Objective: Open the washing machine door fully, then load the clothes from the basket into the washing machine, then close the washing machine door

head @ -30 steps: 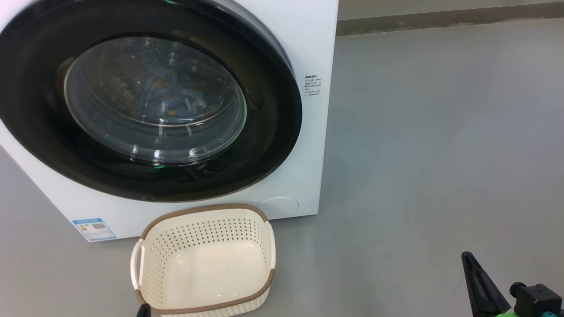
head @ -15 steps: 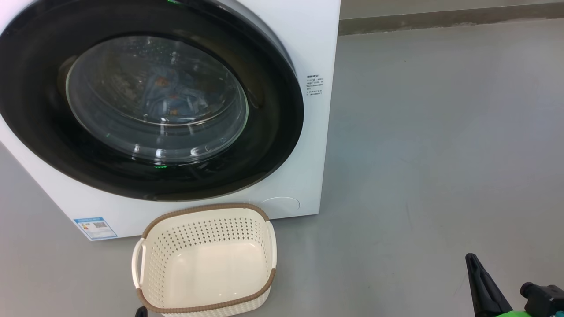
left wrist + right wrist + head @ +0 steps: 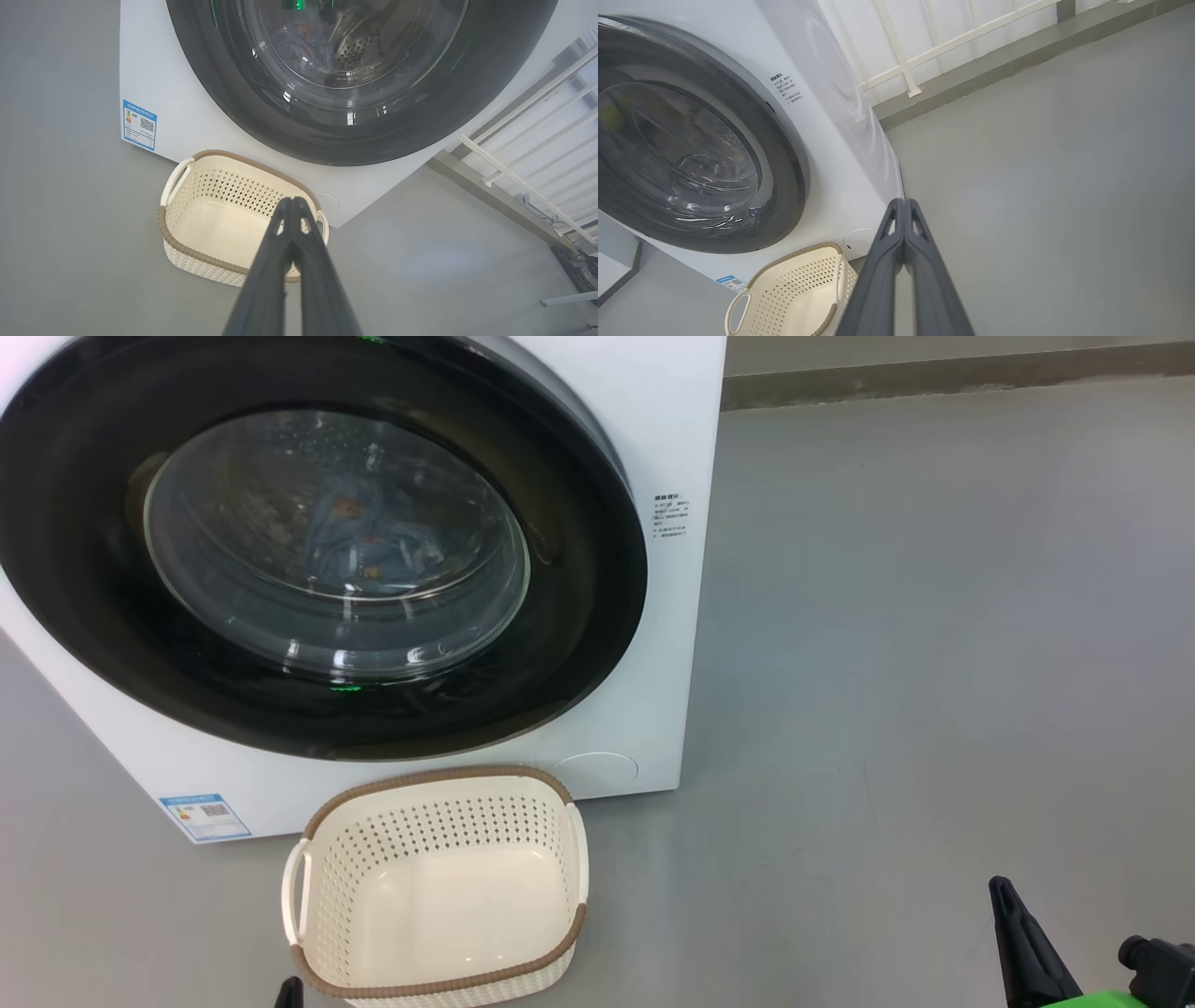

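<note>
Closed flat in the white front of the washing machine [image 3: 677, 644]: the washing machine door [image 3: 579, 644], round, glossy and black. Behind its bulging glass, inside the steel drum, the clothes [image 3: 359, 537] (light blue fabric with small orange marks, a little dim through the reflections).

Just before the machine, on the grey floor [image 3: 934, 663], the basket [image 3: 439, 775], upright, with its bare cream bottom showing. Not possible to tell if touching the machine or not. On the machine's lower left corner, a blue label [image 3: 203, 815]. Behind the machine, a white railing [image 3: 901, 65].

Left gripper [image 3: 292, 200]: both dark fingers pressed together up to the tips, with nothing between them; in the left wrist view held above the near rim of the basket, apart from it.

Right gripper [image 3: 904, 201]: pressed together in the same way, holding nothing, over bare floor to the right of the machine, well apart from the basket.

In the head view, both at the bottom edge: the left tip beside the basket's near left corner, the right fingers in the lower right corner.
</note>
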Available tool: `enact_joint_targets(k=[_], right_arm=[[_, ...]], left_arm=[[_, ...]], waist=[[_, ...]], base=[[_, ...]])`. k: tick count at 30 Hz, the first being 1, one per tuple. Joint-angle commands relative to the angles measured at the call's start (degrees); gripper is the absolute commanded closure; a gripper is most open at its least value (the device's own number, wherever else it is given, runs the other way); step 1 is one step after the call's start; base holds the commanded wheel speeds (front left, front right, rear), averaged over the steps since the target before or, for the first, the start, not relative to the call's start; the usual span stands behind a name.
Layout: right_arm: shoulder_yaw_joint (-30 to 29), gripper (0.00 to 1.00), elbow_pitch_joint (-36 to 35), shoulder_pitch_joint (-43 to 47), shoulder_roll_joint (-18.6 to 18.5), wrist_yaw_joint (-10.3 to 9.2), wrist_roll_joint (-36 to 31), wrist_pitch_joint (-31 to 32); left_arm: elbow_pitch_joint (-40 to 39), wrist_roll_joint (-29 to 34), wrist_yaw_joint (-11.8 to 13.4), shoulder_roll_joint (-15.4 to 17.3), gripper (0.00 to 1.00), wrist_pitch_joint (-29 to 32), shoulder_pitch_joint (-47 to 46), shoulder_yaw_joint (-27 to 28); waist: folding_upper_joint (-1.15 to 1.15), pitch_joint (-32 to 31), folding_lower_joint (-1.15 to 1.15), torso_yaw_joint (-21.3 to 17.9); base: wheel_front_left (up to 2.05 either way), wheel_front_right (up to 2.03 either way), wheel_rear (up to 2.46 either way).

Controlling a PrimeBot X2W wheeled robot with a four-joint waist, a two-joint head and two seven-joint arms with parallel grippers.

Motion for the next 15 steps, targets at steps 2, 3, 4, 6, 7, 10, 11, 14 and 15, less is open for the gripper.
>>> enact_joint_targets(k=[2, 3, 4, 6, 7, 10, 11, 14, 15], right_arm=[[0.04, 1.0, -1.05, -2.71, -0.25, -0.09, 2.98, 0.58], [0.03, 1.0, -1.01, -2.8, -0.22, -0.1, 3.64, 0.75], [0.03, 1.0, -0.96, -2.89, -0.2, -0.1, 4.28, 0.92], [0.02, 1.0, -0.88, -3.07, -0.15, -0.11, 5.61, 1.25], [0.02, 1.0, -0.84, -3.16, -0.12, -0.11, 6.27, 1.42], [0.01, 1.0, -0.71, -3.42, -0.05, -0.12, 8.26, 1.93], [0.0, 1.0, -0.67, -3.51, -0.02, -0.12, 8.93, 2.1], [-0.01, 1.0, -0.54, -3.78, 0.05, -0.13, 10.92, 2.61], [-0.01, 1.0, -0.5, -3.87, 0.08, -0.13, 11.58, 2.78]], left_arm=[[-0.9, -2.55, -0.03, 0.99, 1.0, 0.58, -2.89, 0.85], [-0.88, -3.16, -0.04, 1.02, 1.0, 0.73, -3.02, 0.89], [-0.85, -3.74, -0.04, 1.04, 1.0, 0.87, -3.15, 0.93], [-0.8, -4.94, -0.04, 1.1, 1.0, 1.17, -3.41, 1.02], [-0.77, -5.54, -0.04, 1.12, 1.0, 1.32, -3.54, 1.06], [-0.68, -7.34, -0.04, 1.2, 1.0, 1.77, -3.94, 1.19], [-0.65, -7.94, -0.04, 1.22, 1.0, 1.92, -4.07, 1.24], [-0.56, -9.73, -0.04, 1.29, 1.0, 2.38, -4.46, 1.38], [-0.53, -10.33, -0.05, 1.31, 1.0, 2.54, -4.6, 1.43]], waist=[[0.0, 0.01, -0.01, 0.06], [0.0, 0.02, -0.01, 0.08], [0.0, 0.02, -0.01, 0.1], [0.0, 0.03, -0.01, 0.14], [0.0, 0.03, -0.01, 0.16], [0.0, 0.04, -0.01, 0.21], [0.0, 0.05, -0.01, 0.23], [0.0, 0.06, -0.01, 0.29], [0.0, 0.06, -0.01, 0.31]], base=[[0.0, 0.0, 0.0], [0.0, 0.0, 0.0], [0.0, 0.0, 0.0], [0.0, 0.0, 0.0], [0.0, 0.0, 0.0], [0.0, 0.0, 0.0], [0.0, 0.0, 0.0], [0.0, 0.0, 0.0], [0.0, 0.0, 0.0]])
